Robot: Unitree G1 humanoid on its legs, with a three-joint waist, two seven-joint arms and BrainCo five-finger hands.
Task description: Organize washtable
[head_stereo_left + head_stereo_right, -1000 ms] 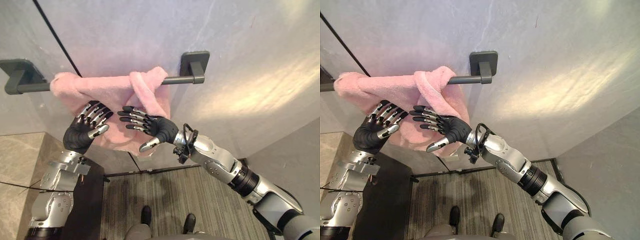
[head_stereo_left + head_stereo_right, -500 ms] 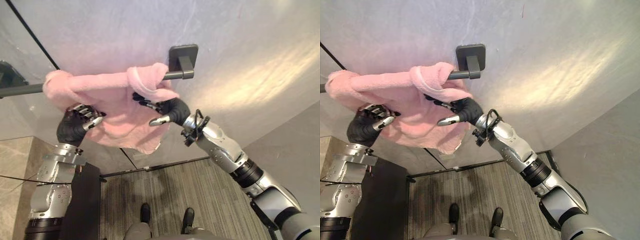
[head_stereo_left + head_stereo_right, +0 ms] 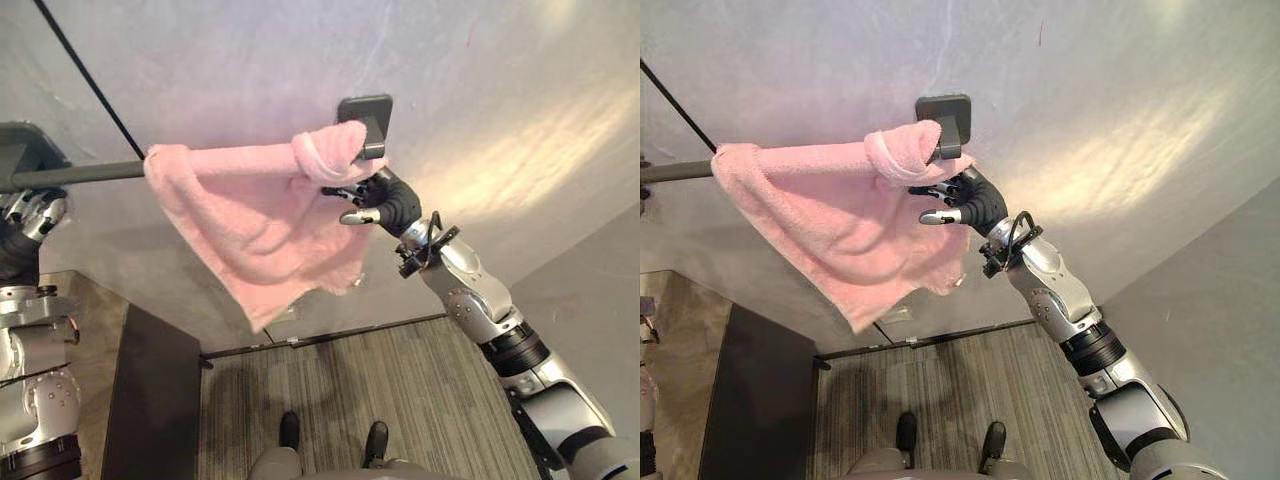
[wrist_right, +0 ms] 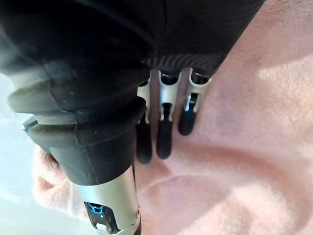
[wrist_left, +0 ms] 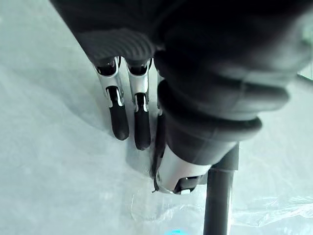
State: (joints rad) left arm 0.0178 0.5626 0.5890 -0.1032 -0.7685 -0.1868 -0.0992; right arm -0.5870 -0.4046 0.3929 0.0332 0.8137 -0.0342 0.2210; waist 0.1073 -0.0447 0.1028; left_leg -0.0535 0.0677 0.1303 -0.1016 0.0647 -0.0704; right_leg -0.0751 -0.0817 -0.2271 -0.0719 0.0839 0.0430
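Note:
A pink towel [image 3: 250,215] hangs over a dark towel bar [image 3: 80,172] on the grey wall, bunched at the bar's right mount [image 3: 368,112], one corner drooping low. My right hand [image 3: 385,195] is just under that mount at the towel's right edge. It is open, and in the right wrist view its straight fingers [image 4: 161,132] rest on the pink cloth. My left hand [image 3: 30,212] sits at the far left below the bare part of the bar, apart from the towel. In the left wrist view its fingers [image 5: 127,112] are straight beside the bar [image 5: 217,196], holding nothing.
The bar's left mount [image 3: 15,150] is at the left edge. A dark cabinet [image 3: 150,400] stands below on the left beside a stone-patterned top [image 3: 85,300]. Striped flooring [image 3: 400,400] lies below. A thin black line [image 3: 90,85] runs down the wall.
My left hand has left the towel and drawn back to the far left. My right hand has risen to the towel's right end. The towel sits further right, one corner hanging down.

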